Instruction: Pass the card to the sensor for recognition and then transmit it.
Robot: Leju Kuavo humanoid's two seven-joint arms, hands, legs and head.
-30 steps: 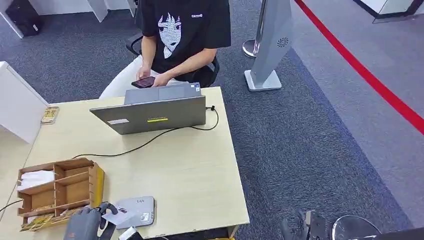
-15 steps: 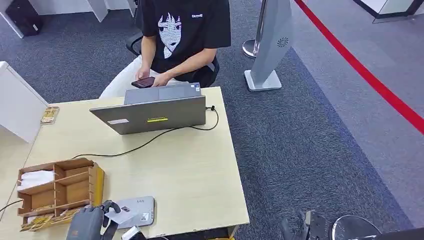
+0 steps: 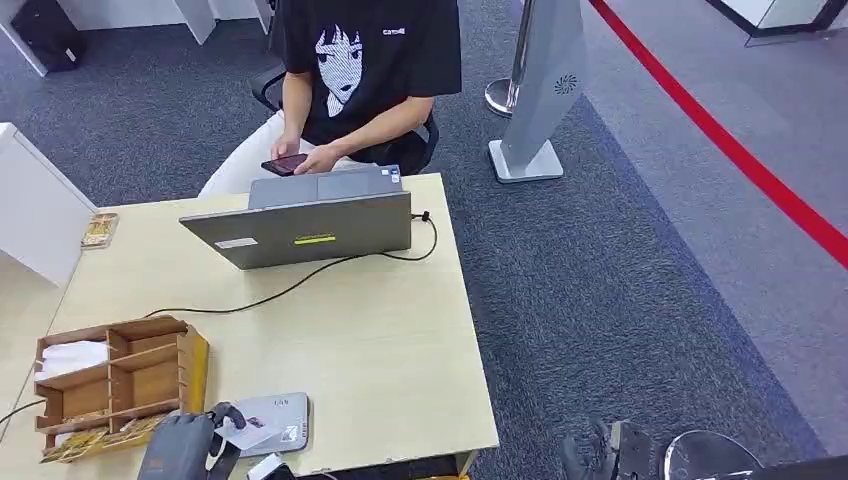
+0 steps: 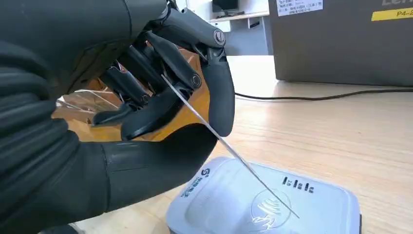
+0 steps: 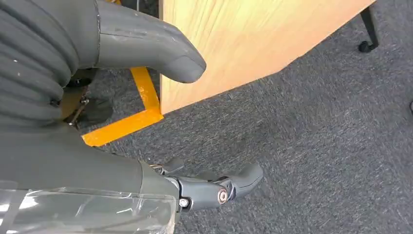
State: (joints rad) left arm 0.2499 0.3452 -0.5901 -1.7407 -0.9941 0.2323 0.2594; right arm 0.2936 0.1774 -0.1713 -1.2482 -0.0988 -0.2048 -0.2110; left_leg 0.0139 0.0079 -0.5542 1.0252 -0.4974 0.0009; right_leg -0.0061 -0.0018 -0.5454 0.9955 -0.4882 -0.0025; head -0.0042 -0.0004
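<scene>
Card in left hand over sensor on wooden table.

- An office: grey-blue carpet tiles cover the floor.
- A pale wooden desk carries an open grey laptop.
- A person sits on a black office chair.

On the tabletop, the sensor sits right of the wooden organizer; the laptop stands behind them.
</scene>
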